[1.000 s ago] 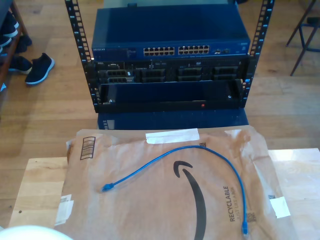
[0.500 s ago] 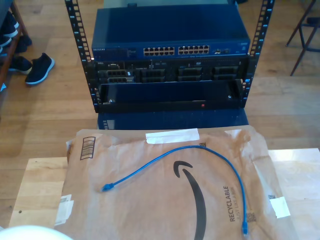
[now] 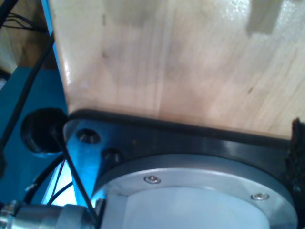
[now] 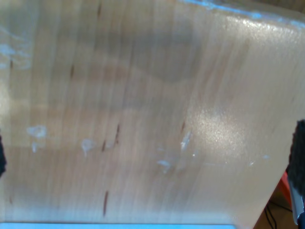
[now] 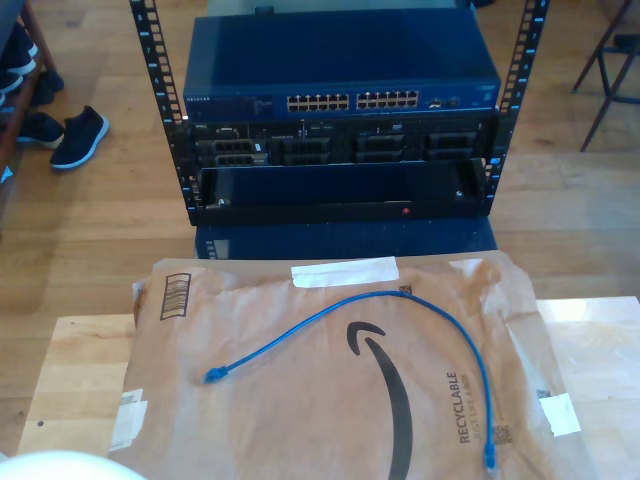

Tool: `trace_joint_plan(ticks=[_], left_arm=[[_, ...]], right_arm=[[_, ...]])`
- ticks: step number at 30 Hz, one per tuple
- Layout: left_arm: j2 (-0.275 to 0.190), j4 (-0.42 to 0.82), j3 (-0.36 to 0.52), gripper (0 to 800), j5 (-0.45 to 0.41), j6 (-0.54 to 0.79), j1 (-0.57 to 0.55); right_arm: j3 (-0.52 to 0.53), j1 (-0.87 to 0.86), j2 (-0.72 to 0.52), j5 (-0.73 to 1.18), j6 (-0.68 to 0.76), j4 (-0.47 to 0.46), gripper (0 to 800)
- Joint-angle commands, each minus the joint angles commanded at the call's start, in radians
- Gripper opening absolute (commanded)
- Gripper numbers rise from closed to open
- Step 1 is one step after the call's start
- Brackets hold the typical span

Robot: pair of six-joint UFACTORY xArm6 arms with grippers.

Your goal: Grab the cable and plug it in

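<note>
While the pale wooden desk (image 5: 80, 370) carries a flattened brown paper bag (image 5: 300, 400) printed "RECYCLABLE" with a black smile-arrow logo, the cable (image 5: 380, 320) lies on it in a loose arc, one plug toward the exterior view's left, the other near its lower right. Beyond, on the wood floor (image 5: 90, 220), a black rack (image 5: 340, 150) holds a blue NETGEAR switch (image 5: 340, 70), shoes (image 5: 78, 136) at the exterior view's left. Both my first pincer and my second pincer are wide open.

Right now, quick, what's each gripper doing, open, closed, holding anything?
My first gripper: open, holding nothing; my first wrist view looks at bare wood.
My second gripper: open, holding nothing either.
The cable lies unheld on the brown paper.
</note>
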Motion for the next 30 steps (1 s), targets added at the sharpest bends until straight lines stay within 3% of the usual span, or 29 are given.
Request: trace_joint_plan(ticks=[22,30], left_arm=[[0.0,-0.002,0.0,798,0.0,0.0,0.0],[0.0,-0.002,0.0,798,0.0,0.0,0.0]], right_arm=[[0.002,0.003,0.0,0.0,0.002,-0.003,800],[0.008,-0.005,-0.002,-0.003,-0.002,0.054,799]])
